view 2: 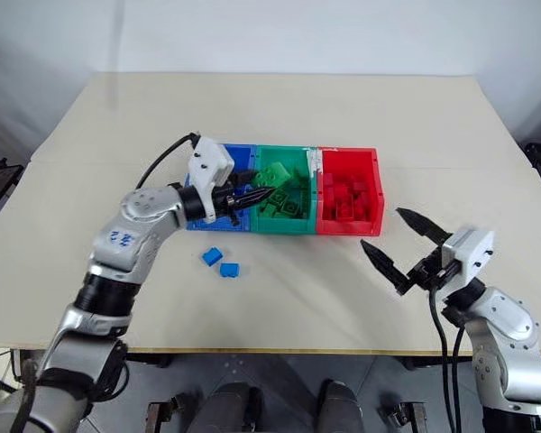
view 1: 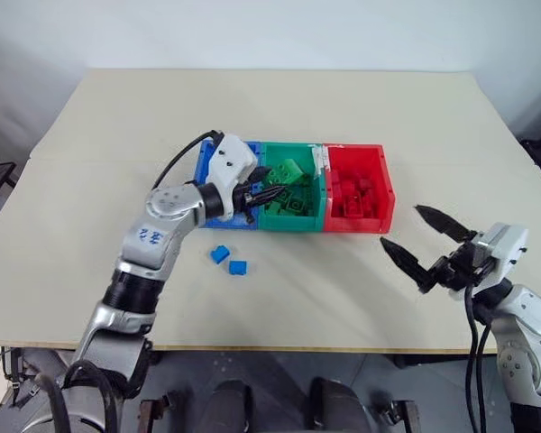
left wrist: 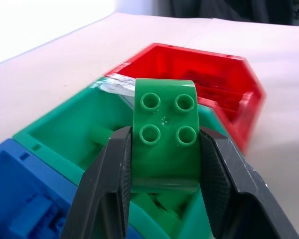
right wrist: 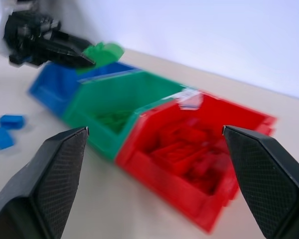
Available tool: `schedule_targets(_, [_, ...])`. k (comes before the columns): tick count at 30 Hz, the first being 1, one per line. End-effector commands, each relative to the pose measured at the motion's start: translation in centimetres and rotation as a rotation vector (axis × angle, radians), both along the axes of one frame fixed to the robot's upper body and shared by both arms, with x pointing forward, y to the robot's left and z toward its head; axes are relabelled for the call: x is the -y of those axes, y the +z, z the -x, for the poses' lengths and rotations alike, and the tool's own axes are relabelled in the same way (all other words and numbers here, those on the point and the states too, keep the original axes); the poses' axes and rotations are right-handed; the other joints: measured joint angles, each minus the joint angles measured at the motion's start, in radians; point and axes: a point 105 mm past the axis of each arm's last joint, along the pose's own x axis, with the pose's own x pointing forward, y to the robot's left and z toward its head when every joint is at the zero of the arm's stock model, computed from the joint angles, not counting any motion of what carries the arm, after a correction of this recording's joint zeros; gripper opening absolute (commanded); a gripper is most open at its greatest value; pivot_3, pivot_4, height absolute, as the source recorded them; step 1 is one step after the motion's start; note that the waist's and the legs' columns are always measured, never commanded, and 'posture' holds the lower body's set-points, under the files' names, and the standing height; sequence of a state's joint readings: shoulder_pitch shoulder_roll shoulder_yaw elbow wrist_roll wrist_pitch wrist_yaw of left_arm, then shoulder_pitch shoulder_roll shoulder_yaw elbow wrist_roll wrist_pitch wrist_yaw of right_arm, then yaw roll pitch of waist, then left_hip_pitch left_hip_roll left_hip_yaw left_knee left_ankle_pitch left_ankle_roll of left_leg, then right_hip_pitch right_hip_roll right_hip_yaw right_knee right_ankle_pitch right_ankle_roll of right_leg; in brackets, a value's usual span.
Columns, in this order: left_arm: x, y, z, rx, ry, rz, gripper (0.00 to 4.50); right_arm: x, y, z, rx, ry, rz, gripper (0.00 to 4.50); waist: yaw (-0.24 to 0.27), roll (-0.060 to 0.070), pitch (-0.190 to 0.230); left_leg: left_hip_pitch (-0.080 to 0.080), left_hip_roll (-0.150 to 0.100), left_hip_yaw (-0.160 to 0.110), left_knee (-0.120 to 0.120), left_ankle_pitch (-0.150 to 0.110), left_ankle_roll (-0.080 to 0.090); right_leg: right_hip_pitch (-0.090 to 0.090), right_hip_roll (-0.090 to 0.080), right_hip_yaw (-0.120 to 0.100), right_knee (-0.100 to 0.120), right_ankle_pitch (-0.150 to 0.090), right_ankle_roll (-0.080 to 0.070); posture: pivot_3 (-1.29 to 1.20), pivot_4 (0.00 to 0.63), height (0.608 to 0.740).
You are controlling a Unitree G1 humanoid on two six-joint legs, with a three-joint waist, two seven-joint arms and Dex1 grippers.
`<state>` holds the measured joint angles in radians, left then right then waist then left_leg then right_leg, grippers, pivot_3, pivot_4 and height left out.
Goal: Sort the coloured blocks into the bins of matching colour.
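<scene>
Held between the black fingers of the left gripper is a green block, four studs facing the wrist camera. Beyond it sits the green bin, flanked by the blue bin and red bin. From the head views the gripper hovers over the green bin's near-left rim, possibly just inside. Two blue blocks lie on the table below that arm. Right gripper stands wide, empty, near the red bin.
</scene>
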<state>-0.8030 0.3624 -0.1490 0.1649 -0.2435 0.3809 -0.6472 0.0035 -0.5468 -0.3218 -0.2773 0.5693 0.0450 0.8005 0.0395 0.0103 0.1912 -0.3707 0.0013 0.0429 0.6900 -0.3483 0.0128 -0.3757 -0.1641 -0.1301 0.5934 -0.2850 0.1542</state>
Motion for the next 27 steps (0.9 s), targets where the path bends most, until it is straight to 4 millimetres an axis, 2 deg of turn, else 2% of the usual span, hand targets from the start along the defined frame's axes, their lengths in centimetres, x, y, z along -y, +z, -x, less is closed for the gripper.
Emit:
schedule_targets(1, [1.1,0.9,-1.0,0.071,0.001,-0.032,2.23,-0.5,1.1,0.4,0.046,0.004,0.017,4.50,0.001,0.000,0.000,0.000,0.000,0.000,0.000,0.000,0.000,0.000,0.000,0.000,0.000,0.000,0.000,0.00,0.150,0.740])
schedule_targets(5, [0.9,1.3,-1.3,0.075,0.028,-0.001,3.49,-0.9,0.9,0.6,0.041,0.020,0.028,4.50,-0.003,0.000,0.000,0.000,0.000,0.001,-0.001,0.000,0.000,-0.001,0.000,0.000,-0.001,0.000,0.000,0.00,0.150,0.740])
schedule_targets(8, [-0.9,1.1,0.0,0.088,0.008,0.025,4.46,-1.4,0.6,0.5,0.033,0.052,0.039,4.50,-0.016,0.000,0.000,0.000,0.000,0.001,-0.001,0.000,0.000,-0.001,0.000,0.001,0.000,0.000,0.000,0.00,0.150,0.740])
schedule_targets(11, [-3.1,0.8,1.8,0.106,-0.016,0.038,4.49,-2.0,0.5,0.3,0.018,0.109,0.043,4.50,-0.026,0.000,0.000,0.001,0.001,0.002,-0.003,0.000,0.000,-0.001,0.000,0.002,0.000,0.000,0.000,0.00,0.150,0.740])
schedule_targets(16, [-9.6,-1.7,6.7,0.072,0.006,0.002,4.49,-4.4,-1.2,0.5,-0.065,0.340,0.163,4.50,-0.042,0.000,0.000,0.002,0.002,0.001,-0.003,0.000,0.000,-0.001,0.000,0.002,-0.001,0.000,0.000,0.00,0.150,0.740])
schedule_targets(18, [-12.4,-2.8,8.3,0.047,0.069,-0.023,4.49,-5.2,-2.0,0.8,-0.090,0.427,0.219,4.50,-0.041,0.000,0.000,0.002,0.002,-0.001,-0.004,0.000,0.000,-0.001,0.000,0.002,-0.001,0.000,0.000,0.00,0.150,0.740])
schedule_targets(21, [-14.8,-3.6,11.2,0.006,0.084,-0.023,4.49,-5.9,-2.5,0.8,-0.113,0.517,0.266,4.50,-0.023,0.000,0.000,0.002,0.002,-0.002,-0.003,0.000,0.000,-0.001,-0.001,0.001,-0.001,0.000,0.000,0.00,0.150,0.740])
schedule_targets(27, [-19.6,-4.7,12.9,-0.021,0.281,-0.044,4.49,-6.4,-2.9,0.6,-0.131,0.603,0.308,4.50,-0.013,-0.001,0.000,0.002,0.001,-0.005,-0.002,0.000,0.001,0.000,-0.001,0.001,-0.001,0.000,0.000,0.00,0.150,0.740])
